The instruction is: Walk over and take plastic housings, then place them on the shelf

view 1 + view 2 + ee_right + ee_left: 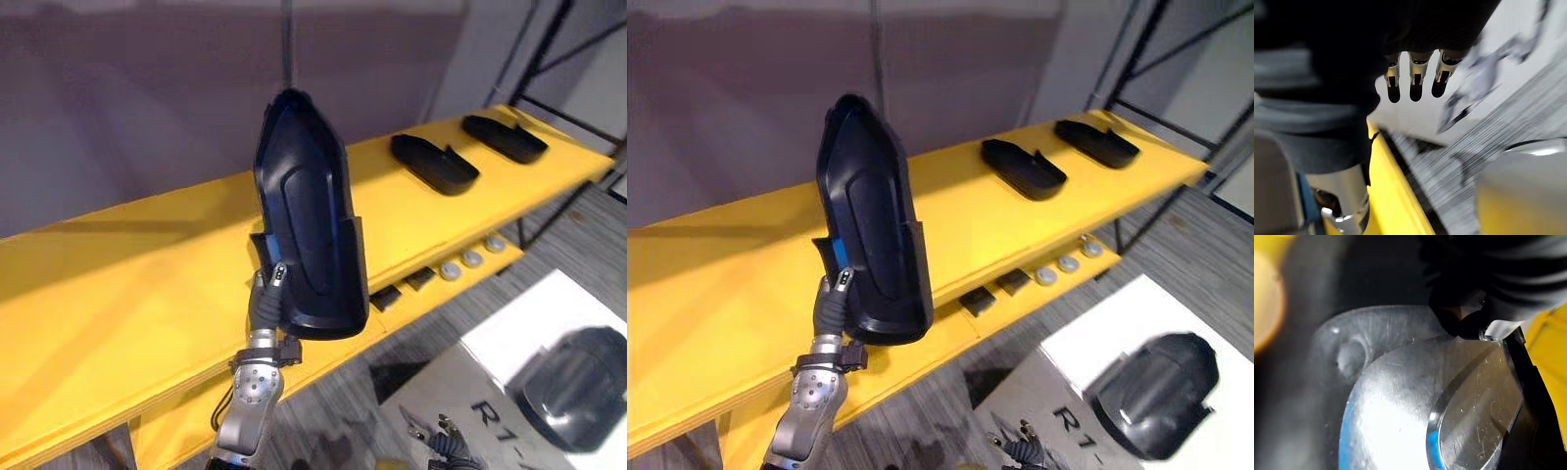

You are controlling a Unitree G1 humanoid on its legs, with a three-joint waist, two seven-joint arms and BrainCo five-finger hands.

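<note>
The plastic housing point(309, 225), a long dark shell, stands nearly upright in the air in front of and above the yellow top shelf point(147, 274), narrow end up and hollow ribbed side towards the camera. The left hand point(269, 294) grips it from below at its broad lower end. One silver-tipped finger curls over the left side rim, while the rest of the fingers are hidden behind the shell. In the left wrist view the shell's glossy inner surface lies right against the hand's ribbed cover.

Two more housings lie flat on the same top shelf, well to the right of the held one. The second housing point(434, 162) is the nearer, and the third housing point(505, 137) lies beyond it, near the shelf's far end. They sit near each other but apart.

The lower shelf point(921, 354) carries two small dark blocks point(977, 301) and, further along, three round grey discs point(1069, 263) in a row.

On the grey floor at lower right stands a white surface point(529, 313) with a fourth housing point(578, 387) lying on it.

The right hand point(1415, 83) hangs low beside the shelf's yellow edge, its fingers straight and relaxed, holding nothing.
</note>
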